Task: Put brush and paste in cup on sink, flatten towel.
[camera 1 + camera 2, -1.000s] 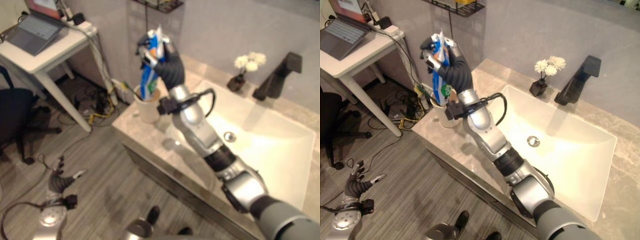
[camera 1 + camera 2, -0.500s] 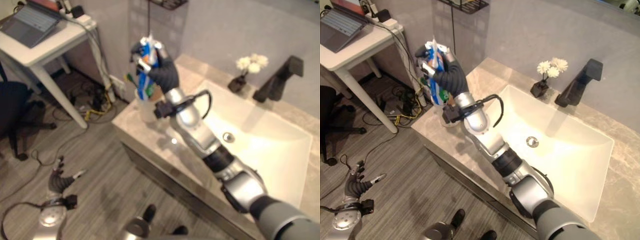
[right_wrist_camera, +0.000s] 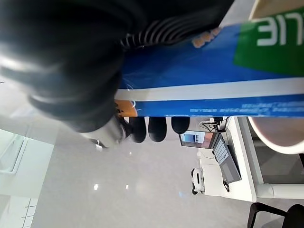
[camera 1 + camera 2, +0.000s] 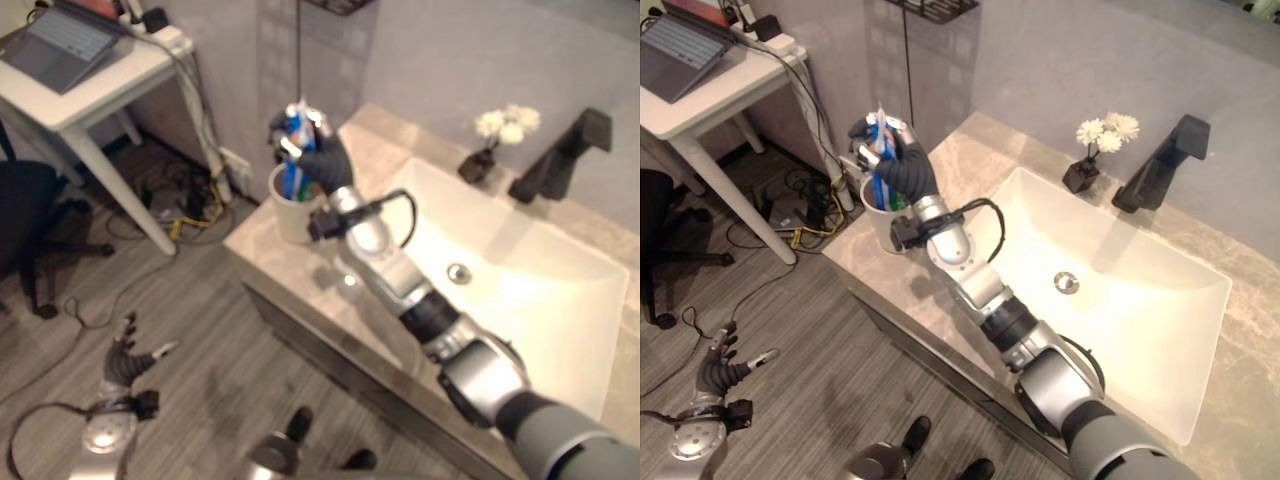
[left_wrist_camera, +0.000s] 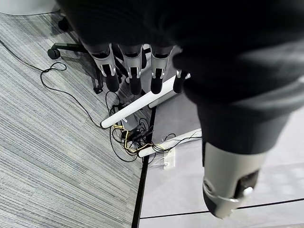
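At centre right, white sink (image 4: 1140, 300) set in marble surface (image 4: 970, 150), grey wall toward upper edge. Left of centre, right hand (image 4: 902, 165) wrapped round blue paste (image 4: 883, 135), lowered into white cup (image 4: 877, 222) near surface's left edge. Lower left, left hand (image 4: 720, 370), fingers relaxed, over floor (image 4: 810, 400).

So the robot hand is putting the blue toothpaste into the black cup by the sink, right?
Almost. The cup is white, not black, as the right eye view shows. The rest holds: the right robot hand grips the blue toothpaste and has its lower end inside the cup, which stands on the counter beside the sink.
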### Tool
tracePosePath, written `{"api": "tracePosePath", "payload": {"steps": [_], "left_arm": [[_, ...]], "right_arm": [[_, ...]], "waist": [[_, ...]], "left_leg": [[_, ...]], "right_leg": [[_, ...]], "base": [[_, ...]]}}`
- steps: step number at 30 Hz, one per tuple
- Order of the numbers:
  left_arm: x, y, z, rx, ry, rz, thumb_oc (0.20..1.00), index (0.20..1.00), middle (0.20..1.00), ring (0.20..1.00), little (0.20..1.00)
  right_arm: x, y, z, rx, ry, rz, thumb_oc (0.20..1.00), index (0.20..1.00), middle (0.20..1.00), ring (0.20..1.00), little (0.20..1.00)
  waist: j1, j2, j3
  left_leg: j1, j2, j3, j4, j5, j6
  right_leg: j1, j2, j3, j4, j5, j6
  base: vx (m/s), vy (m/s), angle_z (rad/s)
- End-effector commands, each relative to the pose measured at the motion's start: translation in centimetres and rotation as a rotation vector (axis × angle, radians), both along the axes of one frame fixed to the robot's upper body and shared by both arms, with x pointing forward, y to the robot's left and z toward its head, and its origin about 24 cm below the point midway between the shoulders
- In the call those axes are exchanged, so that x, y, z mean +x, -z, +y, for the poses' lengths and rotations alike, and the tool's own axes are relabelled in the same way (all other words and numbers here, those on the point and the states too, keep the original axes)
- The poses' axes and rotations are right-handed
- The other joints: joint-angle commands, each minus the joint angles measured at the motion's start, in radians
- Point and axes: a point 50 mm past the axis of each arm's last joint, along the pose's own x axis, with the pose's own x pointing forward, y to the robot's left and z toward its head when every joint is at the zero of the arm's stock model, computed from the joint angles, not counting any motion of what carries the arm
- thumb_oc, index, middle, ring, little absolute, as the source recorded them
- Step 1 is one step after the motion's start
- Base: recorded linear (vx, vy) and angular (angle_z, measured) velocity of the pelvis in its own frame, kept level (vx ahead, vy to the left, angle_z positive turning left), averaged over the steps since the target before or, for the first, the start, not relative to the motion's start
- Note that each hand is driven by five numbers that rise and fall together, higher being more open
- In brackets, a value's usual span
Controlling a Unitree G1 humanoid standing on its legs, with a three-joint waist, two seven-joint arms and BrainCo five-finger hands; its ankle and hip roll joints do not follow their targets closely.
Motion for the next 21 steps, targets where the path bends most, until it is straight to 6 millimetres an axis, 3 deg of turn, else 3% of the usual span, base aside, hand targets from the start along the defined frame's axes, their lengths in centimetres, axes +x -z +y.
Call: {"api": "tracePosePath", "payload": {"steps": [1,11,21], "left_arm": [[1.2,-2.6,0.7,0.069,0.055,-0.094,1.0,1.0,1.0,1.0,1.0],[1.7,-2.3,0.1,0.056,0.088,-0.084,1.0,1.0,1.0,1.0,1.0],[1.8,-1.6,-0.6,0.021,0.081,-0.085,1.0,1.0,1.0,1.0,1.0]], "right_arm": [[-1.6,-3.5,1.7,0.072,-0.074,-0.148,1.0,1.0,1.0,1.0,1.0],[-2.0,-3.9,0.6,0.076,-0.028,-0.194,1.0,1.0,1.0,1.0,1.0],[-3.4,-7.5,-3.2,0.14,0.155,-0.431,1.0,1.0,1.0,1.0,1.0]], "waist": [[0.015,-0.023,-0.013],[-0.013,0.008,-0.032],[-0.069,0.054,-0.063]], "left_leg": [[0.007,0.023,0.04,0.005,-0.078,0.035],[0.046,0.037,0.086,0.005,-0.089,0.036],[0.086,0.057,0.172,0.005,-0.085,0.038]], "right_leg": [[0.109,-0.066,0.044,0.0,-0.048,0.07],[0.127,-0.067,0.085,0.0,-0.044,0.07],[0.129,-0.066,0.146,0.0,-0.044,0.059]], "base": [[-0.03,0.003,0.0],[-0.03,-0.017,-0.07],[-0.07,-0.025,-0.24]]}}
